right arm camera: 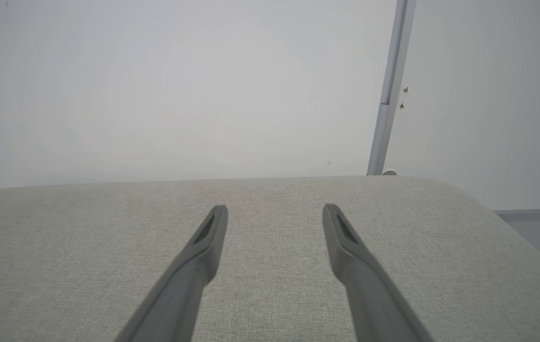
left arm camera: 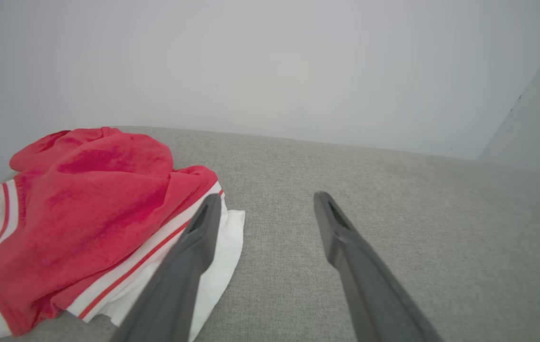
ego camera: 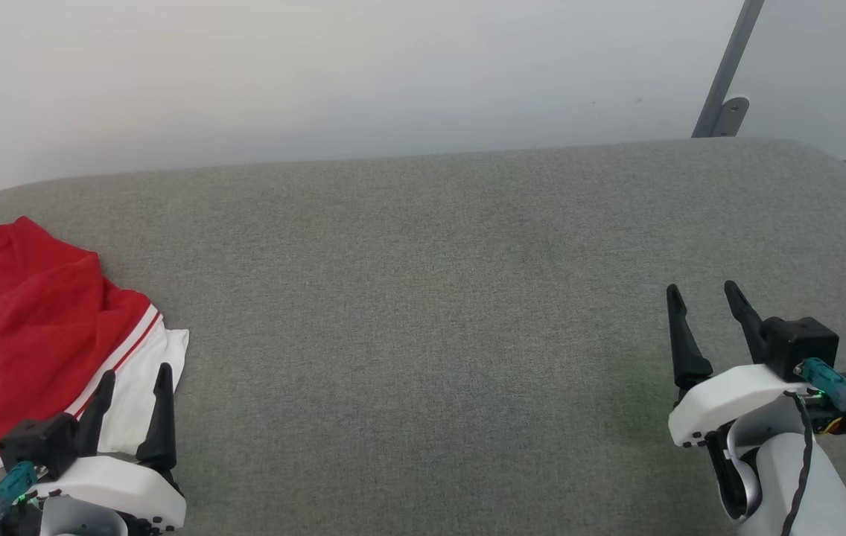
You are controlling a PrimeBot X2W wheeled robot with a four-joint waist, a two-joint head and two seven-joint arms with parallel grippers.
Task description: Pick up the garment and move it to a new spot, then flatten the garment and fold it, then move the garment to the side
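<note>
Presently the left claw (ego camera: 136, 371) and right claw (ego camera: 701, 286) are hovering wide open and empty, the garment (ego camera: 36, 327) lying crumpled at the cushion's (ego camera: 430, 298) left end, pick-up probably requiring a short leftward reach.

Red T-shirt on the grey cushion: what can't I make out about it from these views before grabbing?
Head view: the bright red soft-knit T-shirt with white sleeves is cut off by the left edge.
Head view: the jaws of the left gripper cover its near white edge.
Left wrist view: one jaw hides part of the white sleeve.
Both views: its own folds hide the collar.
</note>
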